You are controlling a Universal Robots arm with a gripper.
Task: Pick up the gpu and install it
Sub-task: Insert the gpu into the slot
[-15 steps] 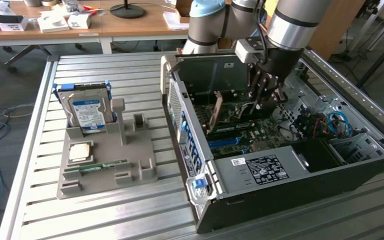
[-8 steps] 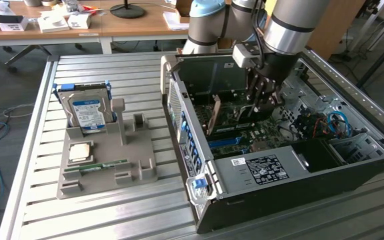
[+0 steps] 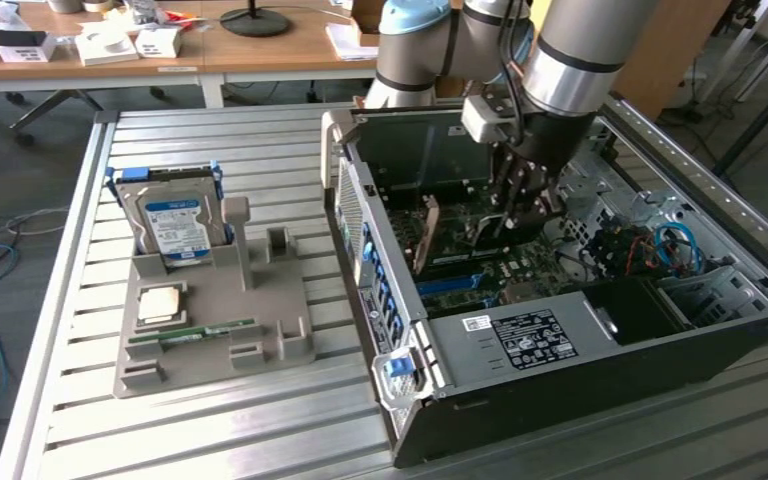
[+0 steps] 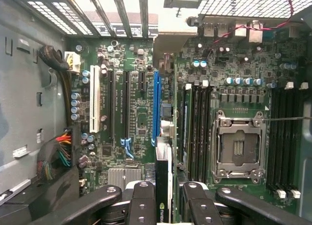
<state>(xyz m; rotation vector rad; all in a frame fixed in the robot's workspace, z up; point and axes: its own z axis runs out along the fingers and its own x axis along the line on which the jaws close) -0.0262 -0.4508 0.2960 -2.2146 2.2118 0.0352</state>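
Pincer grips gpu edge-on inside computer case.

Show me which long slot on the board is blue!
The bright blue slot, in line with the thin dark card; the rest are black slots or a white slot.

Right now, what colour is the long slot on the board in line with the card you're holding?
Blue; the slot shows best in the wrist view.
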